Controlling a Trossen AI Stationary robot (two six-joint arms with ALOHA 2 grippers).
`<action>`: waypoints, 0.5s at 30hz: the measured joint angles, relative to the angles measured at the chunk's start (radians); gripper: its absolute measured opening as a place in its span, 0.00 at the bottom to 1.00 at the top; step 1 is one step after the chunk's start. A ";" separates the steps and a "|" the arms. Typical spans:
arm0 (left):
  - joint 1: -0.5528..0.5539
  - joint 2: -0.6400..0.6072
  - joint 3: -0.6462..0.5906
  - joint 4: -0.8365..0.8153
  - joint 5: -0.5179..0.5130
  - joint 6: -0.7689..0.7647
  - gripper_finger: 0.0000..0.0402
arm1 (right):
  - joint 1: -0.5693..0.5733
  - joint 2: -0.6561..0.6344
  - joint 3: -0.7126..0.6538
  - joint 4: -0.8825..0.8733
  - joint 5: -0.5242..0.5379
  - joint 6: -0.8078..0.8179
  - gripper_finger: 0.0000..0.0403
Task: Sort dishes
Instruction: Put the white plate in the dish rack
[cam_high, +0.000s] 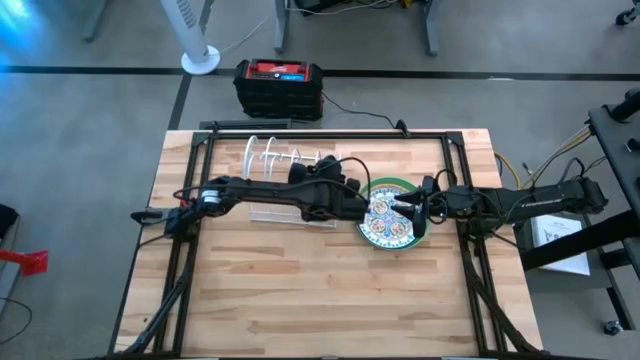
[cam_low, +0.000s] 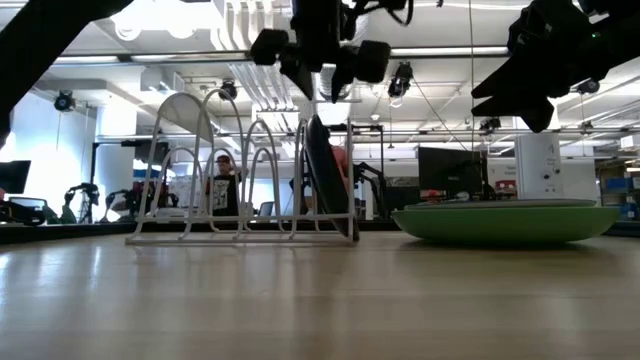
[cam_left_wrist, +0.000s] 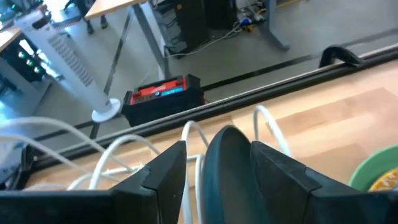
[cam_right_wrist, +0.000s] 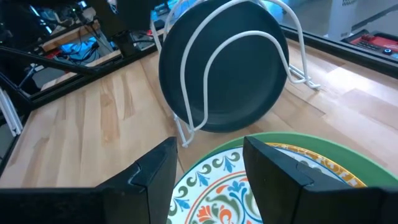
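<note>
Dark teal plate (cam_right_wrist: 221, 68) stands upright in the rack (cam_low: 240, 180), directly beneath our left tool (cam_left_wrist: 214, 171), fingers parted astride its rim. Our right tool (cam_right_wrist: 208, 171), fingers apart, hovers above the stacked plates (cam_high: 392, 220) (nearer arm).

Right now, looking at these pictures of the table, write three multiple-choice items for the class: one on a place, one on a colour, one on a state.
1. Where does the dark teal round plate stand?
A. in the white wire rack
B. flat on the table
C. on the stack

2. What colour is the bottom plate of the stack?
A. red
B. light green
C. black

3. How is the left gripper?
A. clamped on a cup
B. open around the teal plate's rim
C. resting on the floor

Answers: 1 A, upright between wire loops. 2 B, green rim showing. 3 B, fingers either side, apart.
</note>
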 joint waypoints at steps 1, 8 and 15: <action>-0.001 0.000 0.019 -0.006 0.000 0.025 0.42 | 0.000 0.000 0.000 0.000 0.000 0.000 0.44; -0.035 -0.002 0.145 -0.066 -0.051 0.166 0.42 | 0.000 0.002 0.000 0.000 0.000 0.000 0.44; -0.152 -0.050 0.134 -0.086 -0.076 0.253 0.42 | 0.003 0.095 -0.038 0.073 -0.017 0.014 0.42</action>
